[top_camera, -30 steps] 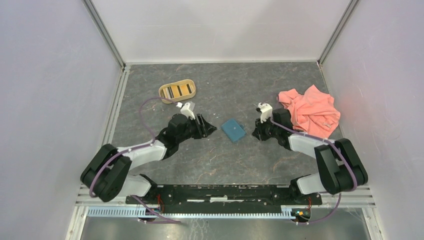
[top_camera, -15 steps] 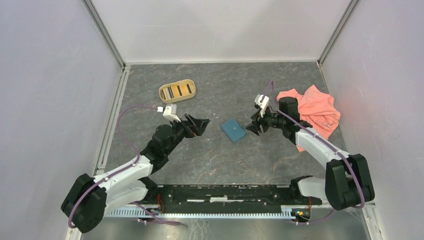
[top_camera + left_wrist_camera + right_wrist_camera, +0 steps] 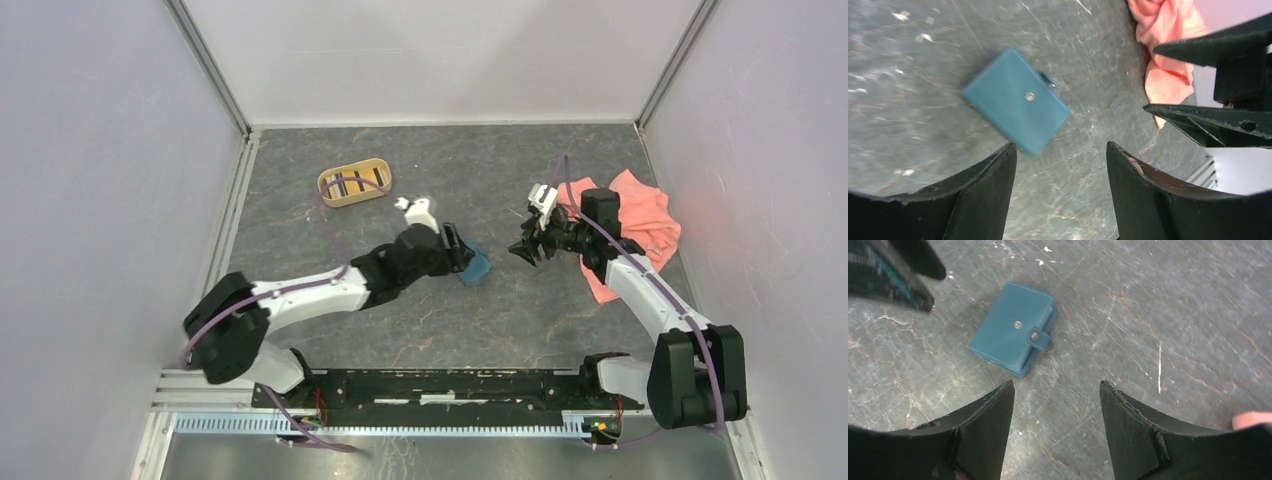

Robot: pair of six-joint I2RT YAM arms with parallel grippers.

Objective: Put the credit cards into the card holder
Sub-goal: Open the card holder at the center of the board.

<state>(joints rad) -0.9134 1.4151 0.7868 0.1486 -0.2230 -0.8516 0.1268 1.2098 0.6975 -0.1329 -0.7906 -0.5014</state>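
Card holder: the teal card holder [image 3: 1010,335] lies flat and closed near the middle of the table, its snap strap [image 3: 1040,339] unfastened at one long edge.
Credit cards: dark and yellow-gold credit cards [image 3: 356,181] sit in the tan oval tray [image 3: 322,184] toward the far left corner, well apart from the holder.
Left gripper: the left gripper [image 3: 1060,150] has its jaws apart and hovers right over the holder's left side; I cannot tell if it touches.
Right gripper: the right gripper [image 3: 1055,385] has its jaws apart and is near the holder on its right, not touching.
Step in hand: most likely opening the holder, since no card can go in while the cover is shut.
Doing it well: steady the holder with one gripper, then have the other catch only the cover's edge and lift it open.
Caution: the thin holder may slide on the stone-patterned table [image 3: 420,330], and the two grippers are close enough to clash.
Aside: the pink cloth [image 3: 640,215] lies by the right edge.
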